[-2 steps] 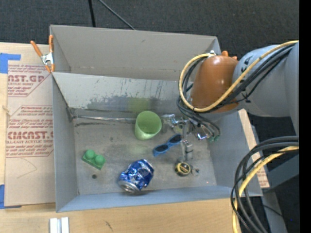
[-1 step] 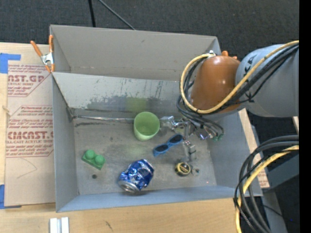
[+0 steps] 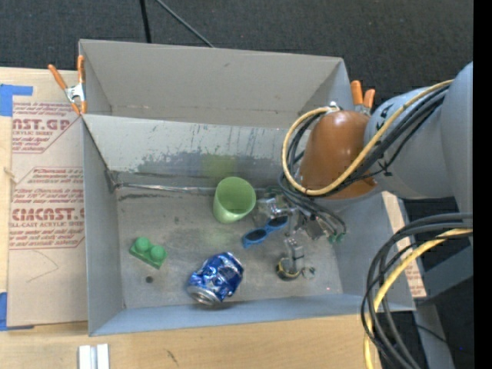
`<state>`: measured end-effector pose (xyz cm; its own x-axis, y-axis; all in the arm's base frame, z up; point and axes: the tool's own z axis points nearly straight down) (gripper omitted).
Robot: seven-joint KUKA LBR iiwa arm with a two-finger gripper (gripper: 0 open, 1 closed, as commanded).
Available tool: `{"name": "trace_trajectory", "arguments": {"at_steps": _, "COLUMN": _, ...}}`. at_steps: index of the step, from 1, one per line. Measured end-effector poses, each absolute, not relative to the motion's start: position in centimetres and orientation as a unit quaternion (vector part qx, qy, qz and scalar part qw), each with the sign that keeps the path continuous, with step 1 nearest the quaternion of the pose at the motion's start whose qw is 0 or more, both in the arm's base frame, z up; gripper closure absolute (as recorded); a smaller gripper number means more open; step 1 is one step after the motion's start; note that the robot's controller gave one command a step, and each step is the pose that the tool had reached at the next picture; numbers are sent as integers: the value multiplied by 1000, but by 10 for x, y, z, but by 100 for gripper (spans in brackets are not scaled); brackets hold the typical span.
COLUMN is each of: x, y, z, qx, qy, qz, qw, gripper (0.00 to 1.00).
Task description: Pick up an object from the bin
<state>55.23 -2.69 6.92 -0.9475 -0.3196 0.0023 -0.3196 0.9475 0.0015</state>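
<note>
My gripper (image 3: 291, 264) hangs below the orange wrist cover with its tip low over the bin floor at the front right. Just up and to its left lies a small blue elongated thing (image 3: 260, 234), close beside the gripper's metal body; whether they touch I cannot tell. A crushed blue and white drinks can (image 3: 217, 277) lies on its side to the left of the tip, near the front wall. A light green cup (image 3: 234, 198) rests mouth-up in the middle of the bin, behind the blue thing.
A green two-stud toy brick (image 3: 147, 252) lies alone at the front left of the floor. The arm with its looped cables comes in over the bin's right wall.
</note>
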Motion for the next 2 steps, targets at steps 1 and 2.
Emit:
{"name": "trace_trajectory", "arguments": {"at_steps": 1, "x": 553, "y": -27, "z": 69, "qx": 162, "qy": -987, "qz": 0, "qw": 1, "gripper": 0}}
{"name": "trace_trajectory", "arguments": {"at_steps": 2, "x": 554, "y": -26, "z": 71, "qx": 162, "qy": -987, "qz": -1, "qw": -2, "gripper": 100}}
